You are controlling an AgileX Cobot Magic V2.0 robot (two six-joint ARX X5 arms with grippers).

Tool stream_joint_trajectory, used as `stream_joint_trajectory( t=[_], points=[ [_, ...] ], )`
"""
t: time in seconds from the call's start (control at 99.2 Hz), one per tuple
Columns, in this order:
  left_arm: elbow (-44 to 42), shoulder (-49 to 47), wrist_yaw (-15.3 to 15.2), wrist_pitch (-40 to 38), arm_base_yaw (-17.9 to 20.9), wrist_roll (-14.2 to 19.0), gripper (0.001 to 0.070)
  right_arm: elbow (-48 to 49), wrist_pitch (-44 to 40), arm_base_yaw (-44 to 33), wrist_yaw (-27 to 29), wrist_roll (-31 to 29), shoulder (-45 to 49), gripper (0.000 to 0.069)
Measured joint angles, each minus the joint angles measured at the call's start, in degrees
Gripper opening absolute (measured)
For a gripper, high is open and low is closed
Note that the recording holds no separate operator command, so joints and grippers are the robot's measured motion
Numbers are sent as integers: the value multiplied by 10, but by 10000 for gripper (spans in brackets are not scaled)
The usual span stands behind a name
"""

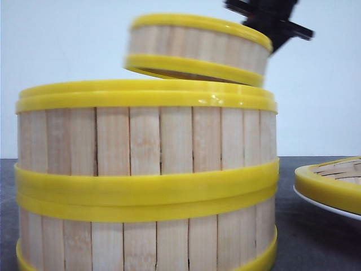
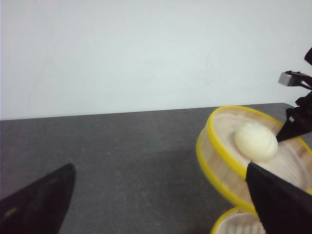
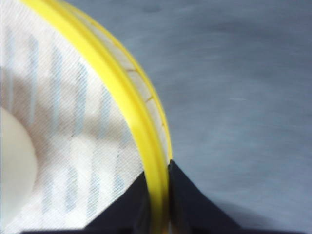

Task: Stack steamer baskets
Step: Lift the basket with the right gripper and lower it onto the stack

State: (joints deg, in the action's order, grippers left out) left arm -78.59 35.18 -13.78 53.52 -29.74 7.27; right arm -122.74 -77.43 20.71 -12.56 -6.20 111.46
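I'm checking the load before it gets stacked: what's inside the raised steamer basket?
One pale bun sits on the cloth liner inside the raised steamer basket. The part behind the near pincer finger is hidden.

You see the near stack of steamer baskets [image 1: 146, 186] cut off at the bottom edge of the front view, and it hides the table behind it. The lifted basket [image 1: 197, 48] is motion-blurred; only part of the right gripper [image 1: 271, 20] shows at the top edge. The basket on the plate [image 1: 333, 183] runs off the right side. In the left wrist view, a dark finger [image 2: 280, 200] covers part of the tilted basket.
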Motion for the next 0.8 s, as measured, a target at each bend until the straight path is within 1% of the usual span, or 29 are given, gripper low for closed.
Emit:
stream_joint_trajectory(
  t=[0.202, 0.373, 0.565, 0.716, 0.797],
  points=[
    [0, 0, 2, 11, 0, 0, 695, 25, 0, 83, 38, 4, -47, 24],
    [0, 0, 2, 28, 0, 0, 695, 49, 0, 127, 39, 4, -62, 24],
    [0, 0, 2, 31, 0, 0, 695, 117, 0, 141, 43, 4, -66, 24],
    [0, 0, 2, 32, 0, 0, 695, 202, 0, 141, 50, 4, -95, 24],
    [0, 0, 2, 32, 0, 0, 695, 217, -1, 141, 64, 4, -108, 24]
  ],
)
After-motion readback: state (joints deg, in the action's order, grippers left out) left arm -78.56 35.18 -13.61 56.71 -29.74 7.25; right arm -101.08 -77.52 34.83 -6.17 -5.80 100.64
